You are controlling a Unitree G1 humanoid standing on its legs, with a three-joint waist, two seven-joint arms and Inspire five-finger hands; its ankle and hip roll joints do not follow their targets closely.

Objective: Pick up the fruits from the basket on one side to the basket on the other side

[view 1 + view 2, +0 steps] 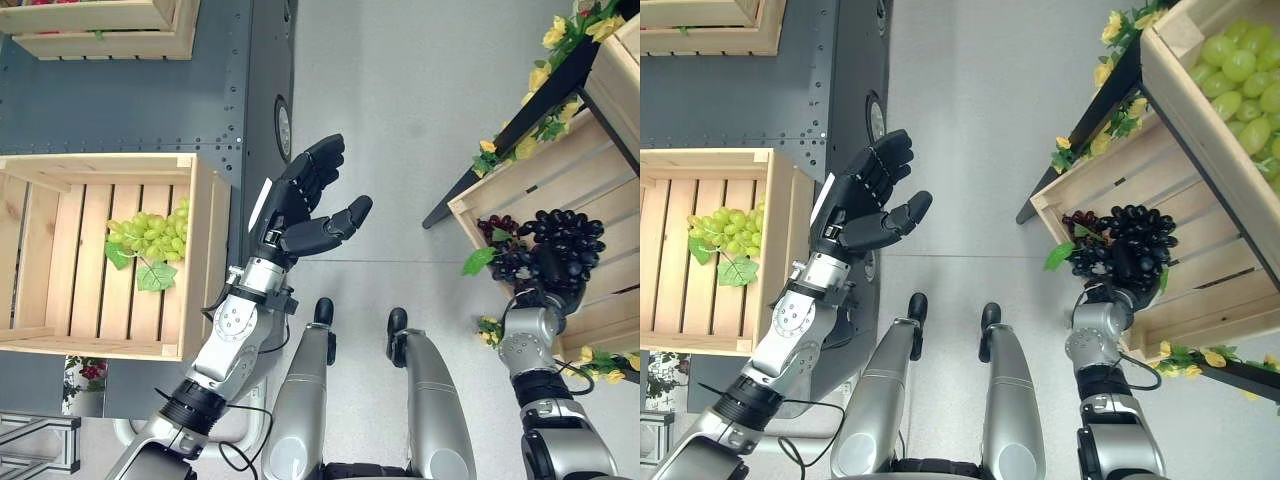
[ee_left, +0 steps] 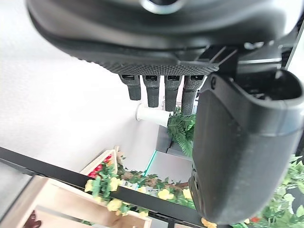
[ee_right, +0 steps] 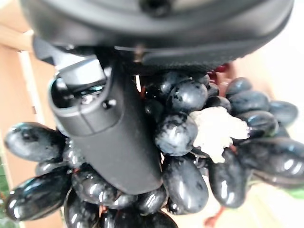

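The right hand (image 1: pixel 1118 262) is grasping the dark grape bunch (image 3: pixel 190 142), which looks soft, loose and bruisable, so holding around its body seems safest

Grey floor (image 1: pixel 400 120) spans the frame centre. A dark metal platform (image 1: pixel 120 100) at left carries a wooden crate (image 1: pixel 205 250); a black-framed shelf (image 1: pixel 520 110) stands at right.

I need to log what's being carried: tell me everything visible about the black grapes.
The black grapes are a bunch of glossy, dark oval berries on a thin stem, with a pale patch showing among them in the right wrist view. The right hand is curled round them, over the slatted wooden crate on the robot's right, beside a dark red bunch and a green leaf.
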